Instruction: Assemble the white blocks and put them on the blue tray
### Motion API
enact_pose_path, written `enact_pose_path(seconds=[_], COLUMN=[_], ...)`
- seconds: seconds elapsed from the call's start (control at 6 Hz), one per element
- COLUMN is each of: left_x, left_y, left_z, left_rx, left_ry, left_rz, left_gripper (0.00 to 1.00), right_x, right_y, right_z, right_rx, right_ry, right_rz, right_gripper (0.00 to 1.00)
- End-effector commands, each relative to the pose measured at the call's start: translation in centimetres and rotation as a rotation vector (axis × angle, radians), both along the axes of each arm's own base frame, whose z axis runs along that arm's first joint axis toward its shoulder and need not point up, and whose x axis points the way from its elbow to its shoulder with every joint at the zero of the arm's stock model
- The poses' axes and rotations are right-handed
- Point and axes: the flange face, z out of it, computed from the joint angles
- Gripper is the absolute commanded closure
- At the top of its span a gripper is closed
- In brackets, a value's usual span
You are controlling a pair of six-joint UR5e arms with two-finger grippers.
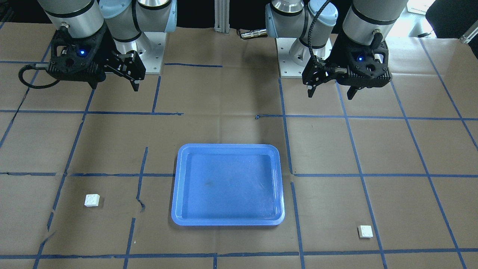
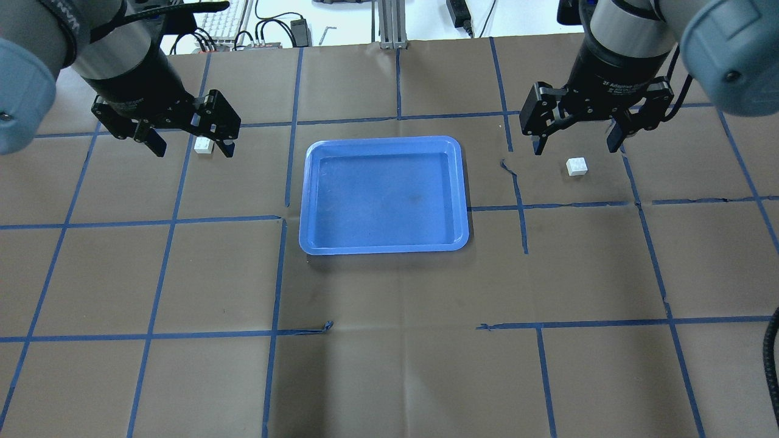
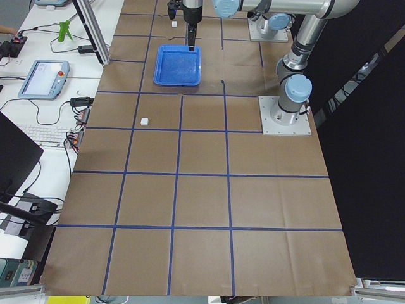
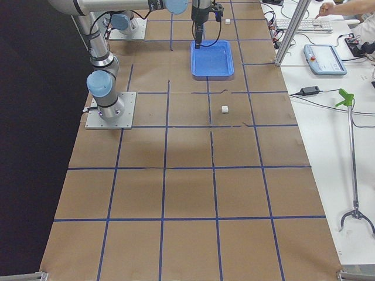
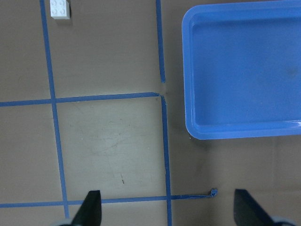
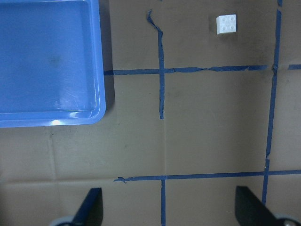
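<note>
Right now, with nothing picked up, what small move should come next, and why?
Probably carry the left gripper out over the left white block and lower it, jaws open. The two blocks lie apart on the table: the right white block sits to the right of the empty blue tray. The right gripper is open too; neither holds anything.

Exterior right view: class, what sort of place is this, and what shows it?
Probably a robotics lab: two arms bolted to a paper-covered table with a blue tape grid, beside a bench holding a keyboard and teach pendant.
</note>
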Motion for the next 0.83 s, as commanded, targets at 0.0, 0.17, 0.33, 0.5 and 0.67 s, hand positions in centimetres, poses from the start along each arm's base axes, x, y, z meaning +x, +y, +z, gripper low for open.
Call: enact_pose_path(seconds=[0.0, 0.17, 0.33, 0.5, 0.67], left_x=[-0.02, 0.13, 0.42, 0.50, 0.57], left_y=[0.05, -0.08, -0.12, -0.11, -0.09], left_z=[0.05, 0.02, 0.17, 0.08, 0.05], left_rx=[-0.001, -0.004, -0.007, -0.004, 0.000], left_ry=[0.000, 0.000, 0.000, 0.000, 0.000], left_rz=[-0.001, 0.003, 0.007, 0.006, 0.006], left_gripper=[0.01, 0.01, 0.01, 0.01, 0.01], right_x=[0.06, -0.01, 0.05, 0.05, 0.06], right_y=[0.00, -0.02, -0.03, 0.02, 0.04], right_z=[0.01, 0.01, -0.07, -0.06, 0.10], right_rx=[-0.002, -0.002, 0.001, 0.000, -0.005], right_ry=[0.000, 0.000, 0.002, 0.002, 0.000], right_rz=[0.001, 0.000, 0.001, 0.000, 0.000], right_gripper=[0.00, 0.00, 0.00, 0.00, 0.00])
